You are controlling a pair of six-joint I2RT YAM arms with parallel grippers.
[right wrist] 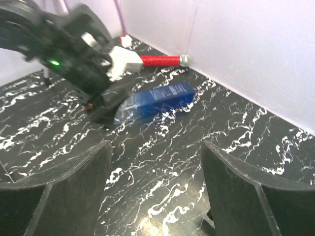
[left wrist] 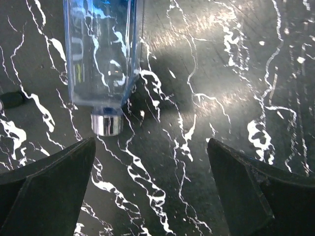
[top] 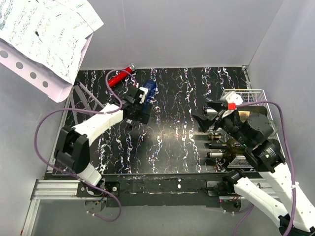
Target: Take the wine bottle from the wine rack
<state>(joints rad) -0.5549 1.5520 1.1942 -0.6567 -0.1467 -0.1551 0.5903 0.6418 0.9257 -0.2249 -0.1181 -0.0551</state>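
Nearest the bases, at 4 o'clock on the black marbled tabletop (top: 172,147), dark wine bottles (top: 217,145) are seen lying on their sides with necks turned to 9 o'clock. They are laid flat, it is judged, because the white wire wine rack (top: 256,91) is built to cradle them lengthwise. They are largely covered by the right arm (top: 256,135), so it cannot be told whether each rests on the bars or on the tabletop beside them. The right gripper (right wrist: 155,150) is held with its jaws spread wide and nothing between them, and it is aimed toward 10 o'clock across bare tabletop. The bottles therefore lie near it at about its 5 o'clock, behind the fingertips and not in front of them, and the hand would have to be turned back before any neck could be taken. Farther out, at 11 o'clock, the left gripper (left wrist: 151,147) is also held fully spread and empty, just short of the silver cap (left wrist: 107,124) of a blue bottle (top: 149,88) lying flat. It is kept well apart from the rack, presumably to leave room. A red glittery tube (top: 119,76) lies farthest, against the back wall.
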